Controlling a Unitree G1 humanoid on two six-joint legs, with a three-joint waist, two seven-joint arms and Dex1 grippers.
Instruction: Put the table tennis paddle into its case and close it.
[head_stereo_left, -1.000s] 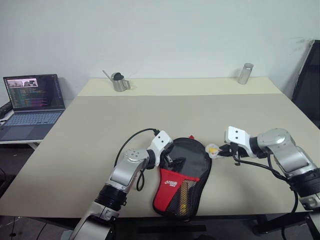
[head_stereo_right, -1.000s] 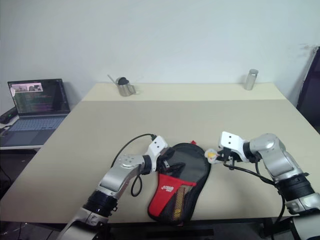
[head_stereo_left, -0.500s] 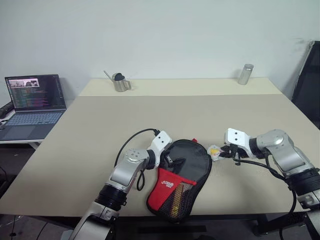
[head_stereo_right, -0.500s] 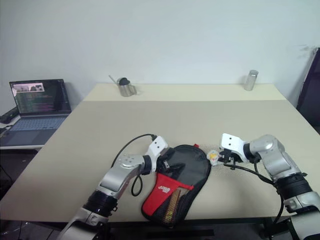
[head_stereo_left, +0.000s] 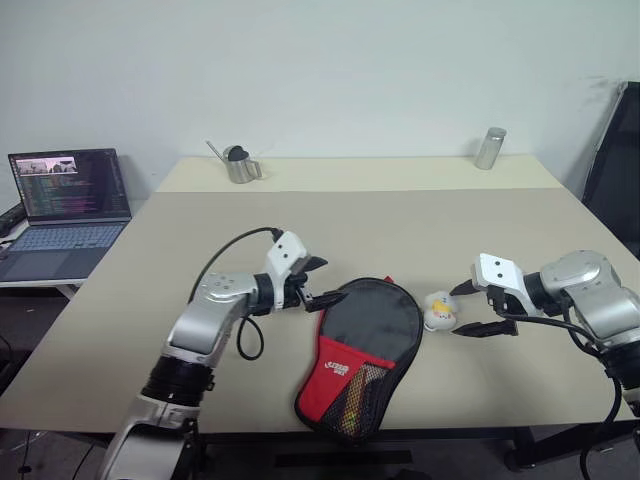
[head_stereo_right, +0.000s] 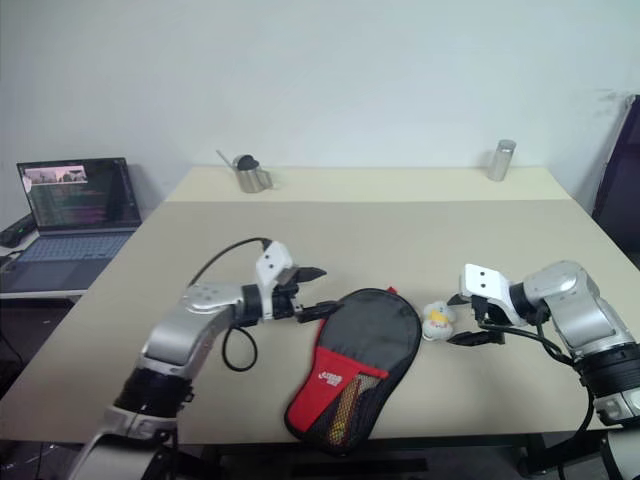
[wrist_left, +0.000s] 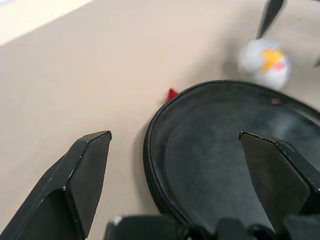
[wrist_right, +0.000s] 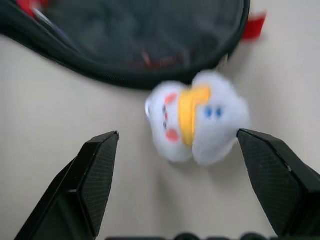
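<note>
R gripper (head_stereo_left: 468, 311) wide open, prob. clear of charm (head_stereo_left: 438, 310)

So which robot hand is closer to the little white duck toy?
Right. The right tool sits open just beside the duck toy, on its right. The left tool is across the case, at its left edge.

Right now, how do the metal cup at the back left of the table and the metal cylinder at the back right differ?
The metal cup is short and wide; the metal cylinder is taller and slimmer. The cup has a thin handle or spout sticking out to its side and something dark at its top; the cylinder is plain with neither. Both are silvery, stand upright, and sit near the far edge of the table, far apart from each other.
</note>
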